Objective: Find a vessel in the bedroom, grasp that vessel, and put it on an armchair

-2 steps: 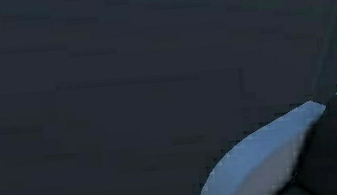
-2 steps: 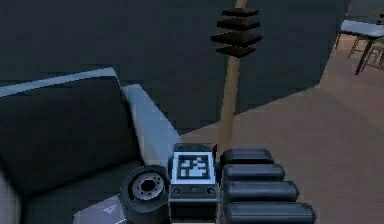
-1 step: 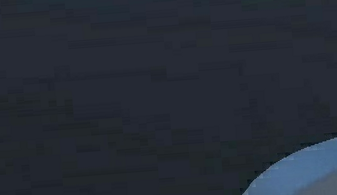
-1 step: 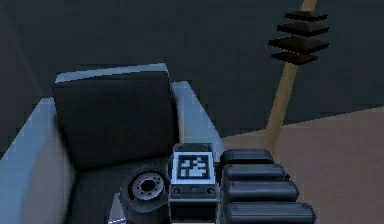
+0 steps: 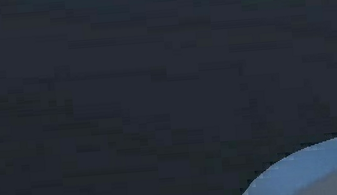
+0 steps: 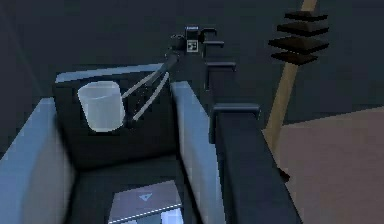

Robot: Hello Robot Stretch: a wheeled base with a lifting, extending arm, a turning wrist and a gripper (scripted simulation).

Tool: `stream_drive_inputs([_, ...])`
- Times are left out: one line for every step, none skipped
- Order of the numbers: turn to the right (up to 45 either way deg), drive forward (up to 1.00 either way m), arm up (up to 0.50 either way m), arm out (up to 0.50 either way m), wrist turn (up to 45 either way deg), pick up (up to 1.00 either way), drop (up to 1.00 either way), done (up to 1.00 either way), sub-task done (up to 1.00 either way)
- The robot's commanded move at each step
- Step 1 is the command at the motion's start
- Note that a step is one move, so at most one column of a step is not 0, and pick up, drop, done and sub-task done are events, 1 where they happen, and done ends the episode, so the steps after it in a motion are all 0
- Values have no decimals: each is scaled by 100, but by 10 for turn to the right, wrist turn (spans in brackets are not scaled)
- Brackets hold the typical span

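A white, cup-like vessel (image 6: 100, 106) hangs at the far end of my gripper (image 6: 127, 108), in front of the dark backrest of a grey-blue armchair (image 6: 30, 165) and clear above its seat. The gripper holds the vessel. Its thin fingers (image 6: 145, 82) slant down to the left from the dark gripper body beside the white marker squares (image 6: 190, 43). The arm's dark bar (image 6: 245, 160) rises along the armchair's right side.
A flat grey thing (image 6: 145, 203), like a book or laptop, lies on the armchair's seat. A wooden pole with dark stacked tiers (image 6: 300, 40) stands at the arm side view's right over brownish floor (image 6: 340, 170). The forward view has a dark surface close ahead and a pale blue curved edge (image 5: 318, 174).
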Motion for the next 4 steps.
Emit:
stream_drive_inputs([0, 0, 0, 0, 390, 0, 0, 0, 0])
stream_drive_inputs([0, 0, -40, 0, 0, 0, 0, 0, 0])
stream_drive_inputs([0, 0, -32, 0, 0, 0, 0, 0, 0])
stream_drive_inputs([0, 0, 0, 0, 0, 0, 100, 0, 0])
